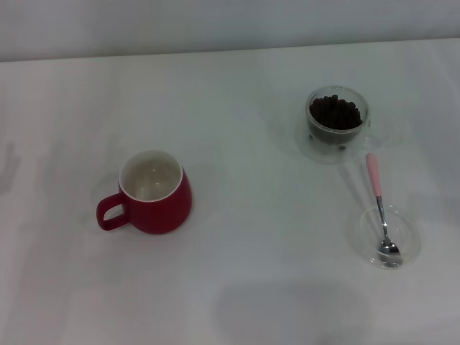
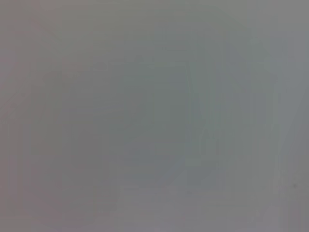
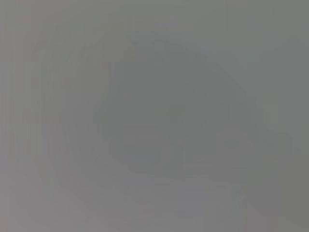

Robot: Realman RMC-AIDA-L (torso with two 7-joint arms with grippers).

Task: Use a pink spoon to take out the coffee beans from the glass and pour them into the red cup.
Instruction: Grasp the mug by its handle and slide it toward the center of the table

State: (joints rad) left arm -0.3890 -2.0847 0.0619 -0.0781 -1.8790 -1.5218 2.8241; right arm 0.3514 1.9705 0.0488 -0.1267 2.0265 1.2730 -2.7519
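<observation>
- Pink spoon (image 1: 380, 212) lies untouched, bowl resting in a shallow clear dish (image 1: 408, 228), handle angled toward the glass (image 1: 337, 122), probably for an easy pickup.
- Coffee beans (image 1: 335, 113) fill the glass on the robot's right.
- Red cup (image 1: 152, 191) stands empty, well apart on the left.
- Neither gripper is in view; both wrist views show only blank grey.

On your left stands the rounded red ceramic cup (image 1: 154, 192); far right, the clear glass (image 1: 336, 122) holds dark coffee beans (image 1: 334, 113) (heaped); nearer, the pink-handled metal spoon (image 1: 381, 208) rests in a shallow clear dish (image 1: 410, 233).
</observation>
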